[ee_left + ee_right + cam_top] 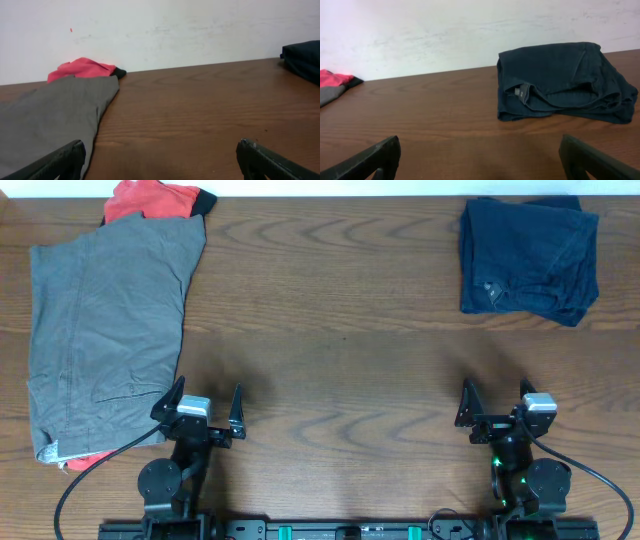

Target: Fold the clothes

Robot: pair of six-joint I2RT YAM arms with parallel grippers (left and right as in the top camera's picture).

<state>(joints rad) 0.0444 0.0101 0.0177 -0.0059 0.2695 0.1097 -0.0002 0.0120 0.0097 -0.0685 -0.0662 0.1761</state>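
Brown wood-grain table (340, 330) before me, grey shorts (105, 330) spread flat at my left, red T-shirt (150, 198) peeking from beneath them, folded navy garment (528, 258) far right

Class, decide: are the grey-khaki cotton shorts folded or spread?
Laid out flat, not compactly folded: grey-khaki cotton shorts form one long panel over a red T-shirt. Whether halved lengthwise: cannot tell.

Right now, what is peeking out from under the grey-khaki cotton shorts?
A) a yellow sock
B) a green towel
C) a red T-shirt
C: the red T-shirt shows past the far edge of the grey-khaki cotton shorts and again at their near corner.
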